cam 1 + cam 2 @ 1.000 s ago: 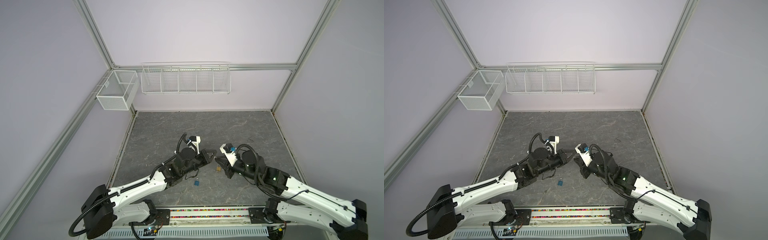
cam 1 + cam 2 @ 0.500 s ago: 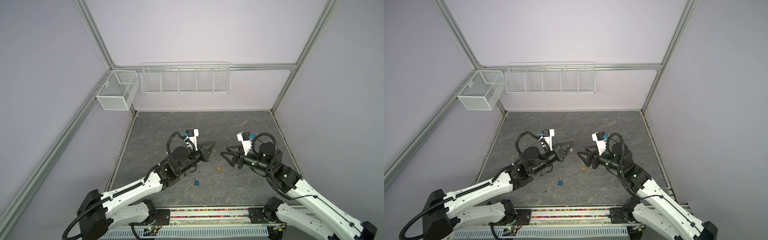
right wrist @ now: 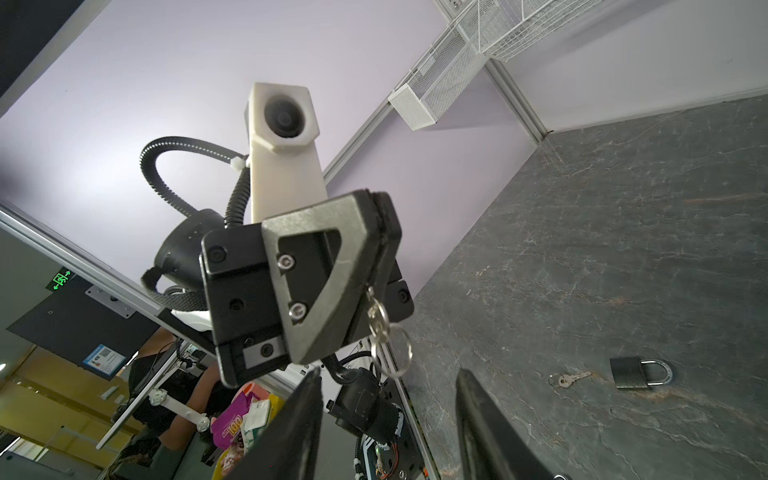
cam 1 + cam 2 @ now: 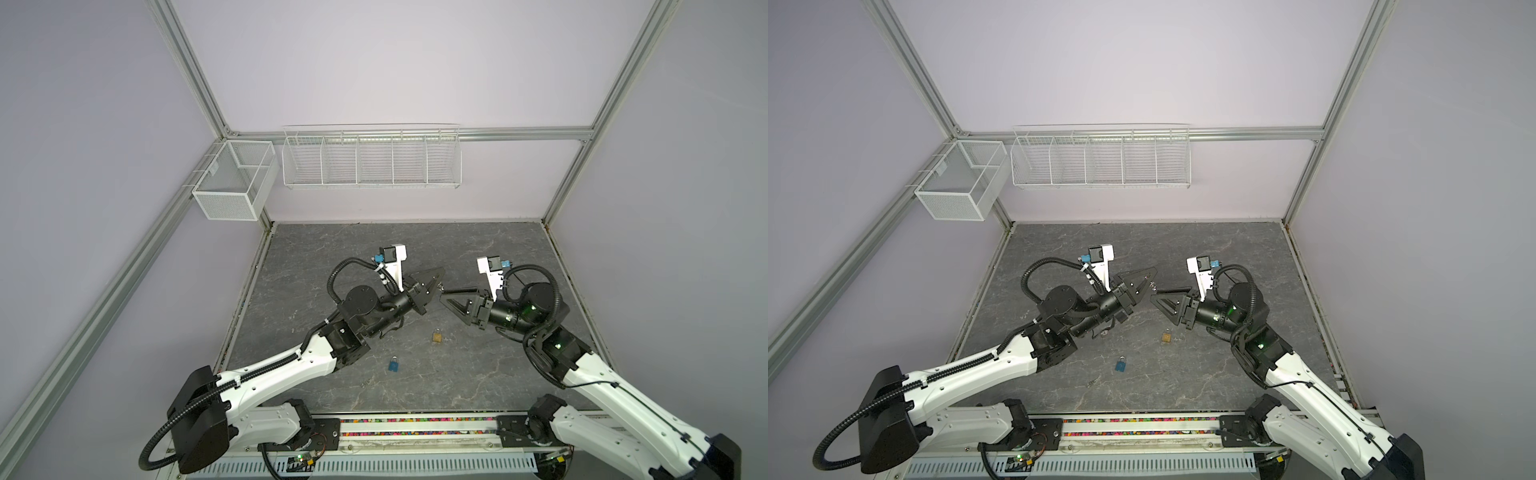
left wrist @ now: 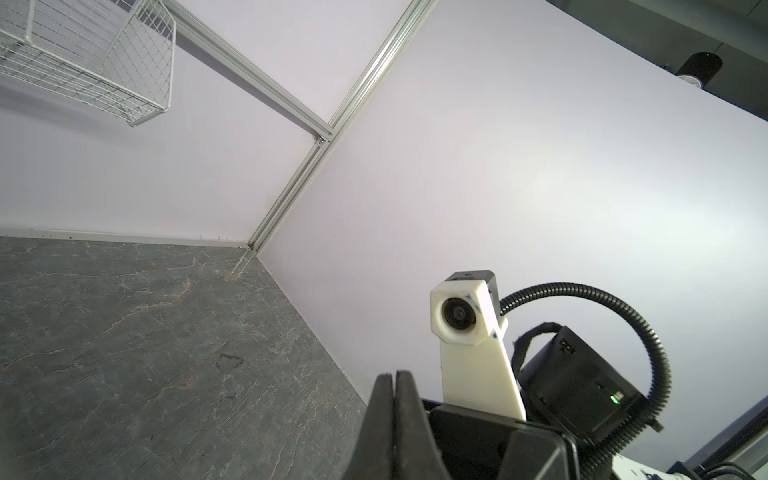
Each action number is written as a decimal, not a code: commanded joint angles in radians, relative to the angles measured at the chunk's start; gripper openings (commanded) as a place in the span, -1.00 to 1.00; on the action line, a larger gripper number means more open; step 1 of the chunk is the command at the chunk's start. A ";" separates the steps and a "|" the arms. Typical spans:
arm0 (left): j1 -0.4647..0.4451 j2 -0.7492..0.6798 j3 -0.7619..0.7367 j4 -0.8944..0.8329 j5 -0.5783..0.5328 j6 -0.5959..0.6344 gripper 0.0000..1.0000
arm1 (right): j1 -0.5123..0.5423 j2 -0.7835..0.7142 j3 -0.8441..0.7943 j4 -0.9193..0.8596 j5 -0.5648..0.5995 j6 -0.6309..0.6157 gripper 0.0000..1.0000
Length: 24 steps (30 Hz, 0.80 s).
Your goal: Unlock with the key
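My left gripper (image 4: 436,282) is shut on a small silver key (image 3: 376,311), and the key's ring (image 3: 390,351) hangs below the fingers. It is held above the table, and its closed tips (image 5: 395,378) hide the key in the left wrist view. My right gripper (image 4: 445,296) faces it tip to tip, open and empty, just short of the key (image 4: 1153,285). A brass padlock (image 4: 436,336) lies on the table below both grippers. A blue padlock (image 4: 393,365) lies nearer the front.
A second loose key (image 4: 365,383) lies beside the blue padlock; the right wrist view shows this key (image 3: 569,379) and a padlock (image 3: 636,372). Wire baskets (image 4: 372,160) hang on the back wall and another basket (image 4: 232,183) at the left corner.
The two grippers, tips together a second ago, drew apart and rose. My right gripper opened, then came back close to the left gripper's tip. The left stayed shut on the key.
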 commanded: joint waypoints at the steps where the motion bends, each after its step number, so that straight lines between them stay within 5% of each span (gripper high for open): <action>1: 0.000 0.006 0.023 0.063 0.030 0.011 -1.00 | -0.004 -0.011 -0.027 0.105 0.000 0.044 0.03; 24: -0.001 0.025 0.038 0.099 0.084 -0.032 -1.00 | -0.004 0.026 0.008 0.191 -0.020 0.027 -0.51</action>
